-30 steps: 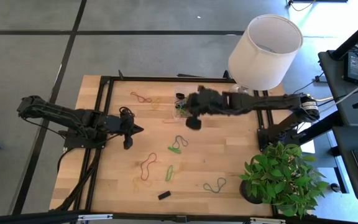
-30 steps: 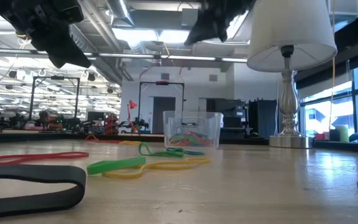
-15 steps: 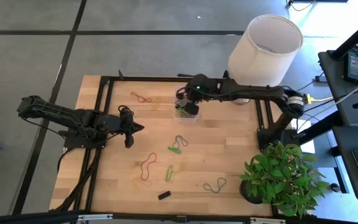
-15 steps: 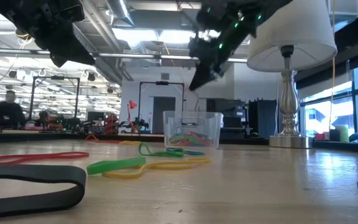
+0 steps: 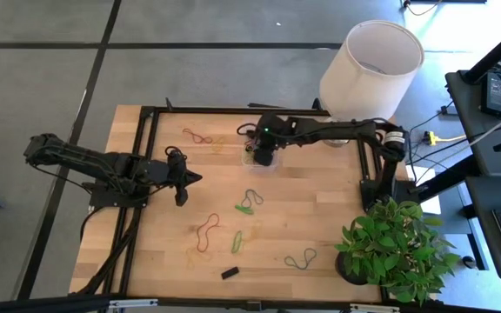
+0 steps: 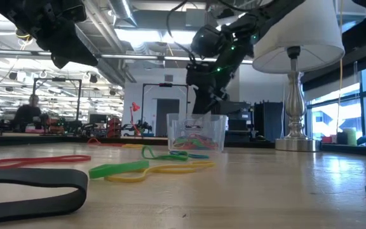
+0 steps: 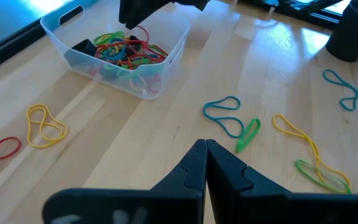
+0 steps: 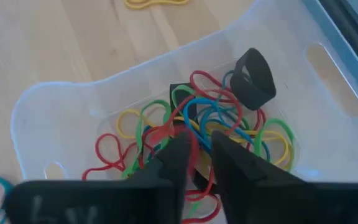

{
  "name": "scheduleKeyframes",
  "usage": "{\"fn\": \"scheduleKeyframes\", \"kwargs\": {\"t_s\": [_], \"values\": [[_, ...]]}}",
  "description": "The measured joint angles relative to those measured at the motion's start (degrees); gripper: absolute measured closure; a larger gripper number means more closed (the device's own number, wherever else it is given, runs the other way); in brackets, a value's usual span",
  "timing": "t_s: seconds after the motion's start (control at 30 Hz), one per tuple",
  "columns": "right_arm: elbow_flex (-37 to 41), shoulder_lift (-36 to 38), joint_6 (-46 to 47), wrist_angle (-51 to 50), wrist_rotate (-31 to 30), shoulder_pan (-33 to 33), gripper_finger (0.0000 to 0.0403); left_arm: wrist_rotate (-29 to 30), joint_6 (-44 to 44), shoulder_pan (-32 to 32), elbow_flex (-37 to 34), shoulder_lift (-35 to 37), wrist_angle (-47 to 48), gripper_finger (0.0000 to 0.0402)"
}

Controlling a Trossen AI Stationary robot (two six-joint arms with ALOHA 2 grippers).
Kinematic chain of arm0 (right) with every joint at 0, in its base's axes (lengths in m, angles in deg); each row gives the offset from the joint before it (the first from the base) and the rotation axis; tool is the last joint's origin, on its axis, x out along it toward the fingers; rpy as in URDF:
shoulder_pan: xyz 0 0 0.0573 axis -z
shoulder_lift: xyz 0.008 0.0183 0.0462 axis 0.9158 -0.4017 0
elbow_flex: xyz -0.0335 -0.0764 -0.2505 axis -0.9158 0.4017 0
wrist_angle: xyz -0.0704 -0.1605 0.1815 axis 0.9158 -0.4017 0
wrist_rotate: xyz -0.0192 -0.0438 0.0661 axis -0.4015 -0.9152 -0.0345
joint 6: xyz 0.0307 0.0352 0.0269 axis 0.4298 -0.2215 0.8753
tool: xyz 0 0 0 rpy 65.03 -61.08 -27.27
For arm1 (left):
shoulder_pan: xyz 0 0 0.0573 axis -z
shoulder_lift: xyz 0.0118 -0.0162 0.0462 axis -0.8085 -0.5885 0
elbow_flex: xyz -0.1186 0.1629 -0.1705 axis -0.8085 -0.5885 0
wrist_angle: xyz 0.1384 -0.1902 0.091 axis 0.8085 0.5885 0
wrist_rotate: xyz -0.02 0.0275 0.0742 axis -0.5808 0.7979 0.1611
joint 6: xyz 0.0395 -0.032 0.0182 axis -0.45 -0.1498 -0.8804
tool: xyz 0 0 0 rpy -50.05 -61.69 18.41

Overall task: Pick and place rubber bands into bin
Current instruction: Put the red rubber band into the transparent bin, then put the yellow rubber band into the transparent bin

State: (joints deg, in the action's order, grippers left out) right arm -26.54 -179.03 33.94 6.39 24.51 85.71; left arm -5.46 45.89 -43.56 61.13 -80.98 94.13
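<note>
1. Hovering above the desk near its left edge, the left pincer is clenched with nothing in it; the left wrist view shows its two fingertips pressed together.
2. Two rubber bands, a red one and a yellow one, lie near the far edge, left of the bin.
3. A long red band lies toward the near edge, with a wide black band close to that edge.
4. A green band lies just right of the red one, beside a yellow band; a blue-grey loop and a short green band sit around the desk's middle.
5. The clear bin stands near the far edge, about midway along it, and holds a tangle of red, green, yellow and blue bands plus a wide black band.
6. The right pincer is lowered into the bin's opening; in the right wrist view its fingers stand slightly parted, straddling a red band in the pile, but whether they grip it cannot be told.
7. Another blue-grey band lies near the near right corner.
8. A white lamp stands at the far right corner, and a green plant sits on the desk at the near right corner.
</note>
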Motion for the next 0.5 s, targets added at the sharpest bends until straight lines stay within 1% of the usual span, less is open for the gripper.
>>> {"fn": "scheduleKeyframes", "kwargs": {"t_s": [0.17,0.3,0.4,0.5], "values": [[0.0,1.06,3.36,-0.34,-0.01,0.0,0.0266,-0.02,0.0,0.0,0.0,0.0,0.11,0.0398],[0.0,3.11,5.41,-1.68,0.01,0.0,0.0233,-0.06,0.0,0.0,0.0,0.0,0.15,0.0396],[0.0,5.57,5.52,-4.33,1.25,-0.29,0.0226,-1.18,-1.33,0.0,0.0,0.0,0.17,0.0399],[0.0,8.38,6.2,-6.63,2.54,-1.3,0.023,-3.67,-2.81,0.09,0.0,-0.08,0.1,0.0399]]}}
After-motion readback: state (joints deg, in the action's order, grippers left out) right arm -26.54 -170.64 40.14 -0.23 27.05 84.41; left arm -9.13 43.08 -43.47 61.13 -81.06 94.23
